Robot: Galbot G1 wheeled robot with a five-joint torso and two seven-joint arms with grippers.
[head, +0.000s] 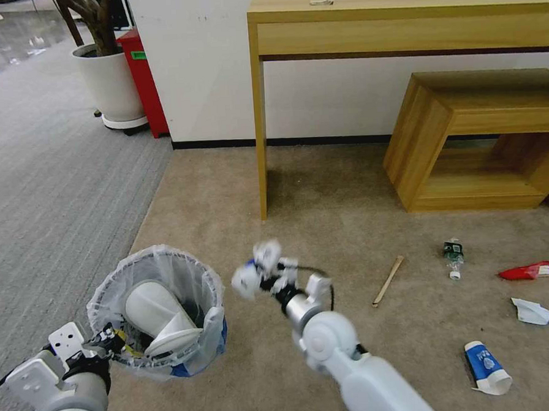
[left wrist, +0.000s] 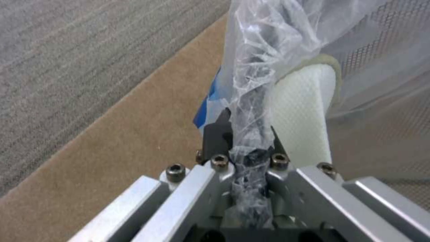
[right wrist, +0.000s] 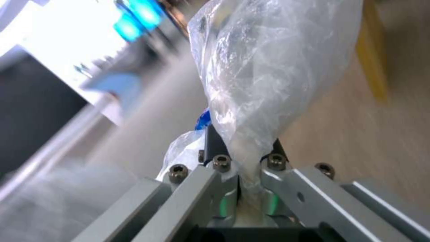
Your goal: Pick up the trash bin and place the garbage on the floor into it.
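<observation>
Trash bin hangs above the beige floor, left gripper clamped on its bag-lined rim; two white slippers already inside. Right gripper is closed on a crinkly plastic-wrapped piece, held just right of the rim, above the carpet. Step in hand: carrying litter to the bin. Next move calls for swinging left over the opening before release. Stick, bottle, red packet, paper and carton lie well apart to the right.
</observation>
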